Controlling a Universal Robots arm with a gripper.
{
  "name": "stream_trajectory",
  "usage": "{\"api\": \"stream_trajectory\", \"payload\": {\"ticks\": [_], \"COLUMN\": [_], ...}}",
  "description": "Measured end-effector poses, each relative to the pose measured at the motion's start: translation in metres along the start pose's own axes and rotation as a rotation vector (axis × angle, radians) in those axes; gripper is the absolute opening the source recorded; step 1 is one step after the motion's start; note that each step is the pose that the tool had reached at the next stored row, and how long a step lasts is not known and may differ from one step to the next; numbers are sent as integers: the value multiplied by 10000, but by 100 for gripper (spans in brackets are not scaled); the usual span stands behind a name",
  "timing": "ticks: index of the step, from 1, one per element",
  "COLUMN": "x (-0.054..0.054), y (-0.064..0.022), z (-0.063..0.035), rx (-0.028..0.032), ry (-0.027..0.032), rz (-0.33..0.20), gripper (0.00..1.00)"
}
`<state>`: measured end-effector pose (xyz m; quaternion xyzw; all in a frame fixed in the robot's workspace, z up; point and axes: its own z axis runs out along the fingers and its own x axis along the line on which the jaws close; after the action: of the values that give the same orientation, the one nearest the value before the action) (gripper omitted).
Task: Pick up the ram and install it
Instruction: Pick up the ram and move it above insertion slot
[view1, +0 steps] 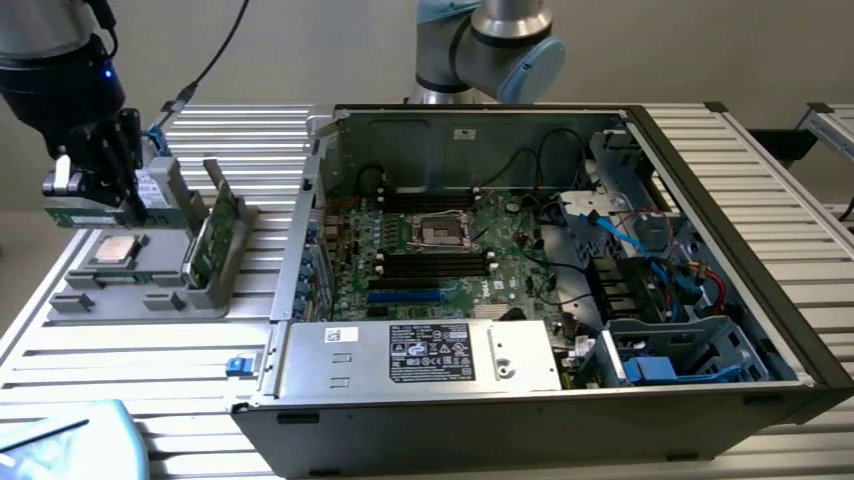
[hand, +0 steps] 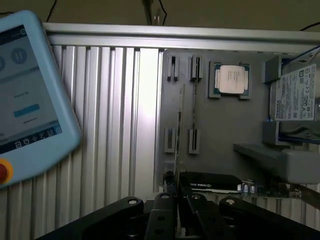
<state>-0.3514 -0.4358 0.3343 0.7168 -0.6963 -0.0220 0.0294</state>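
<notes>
At the exterior frame's upper left, the end effector (view1: 96, 196) is pinched nearly closed, apparently gripping the ram (view1: 78, 216) above the gray tray (view1: 134, 300).

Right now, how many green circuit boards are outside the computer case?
3: the narrow green ram stick in the gripper, a second ram stick in the grey tray's slots, and a taller green card standing in the grey holder; others may be hidden.

Ram (view1: 83, 216): one long, narrow, thin green board stick. It stands on edge with its long side level, and its upper edge is clamped between the closed fingers of the gripper (view1: 96, 202). It sits at the exterior view's far left, over the grey tray (view1: 134, 300). It is clear of its slot. In the wrist view it shows edge-on, as a thin line.
</notes>
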Motion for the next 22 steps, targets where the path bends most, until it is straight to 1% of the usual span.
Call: {"api": "stream_trajectory", "payload": {"ticks": [7, 10, 13, 15, 19, 22], "x": [16, 23, 28, 31, 37, 42], "y": [-225, -319, -405, -464, -600, -709], "z": [-292, -402, -496, -539, -576, -606], "rx": [-59, -87, -130, -174, -263, -316], "ry": [-67, -104, -141, -155, -159, -162], "rz": [-5, -8, -12, -13, -14, -14], "gripper": [14, 14, 14, 14, 14, 14]}}
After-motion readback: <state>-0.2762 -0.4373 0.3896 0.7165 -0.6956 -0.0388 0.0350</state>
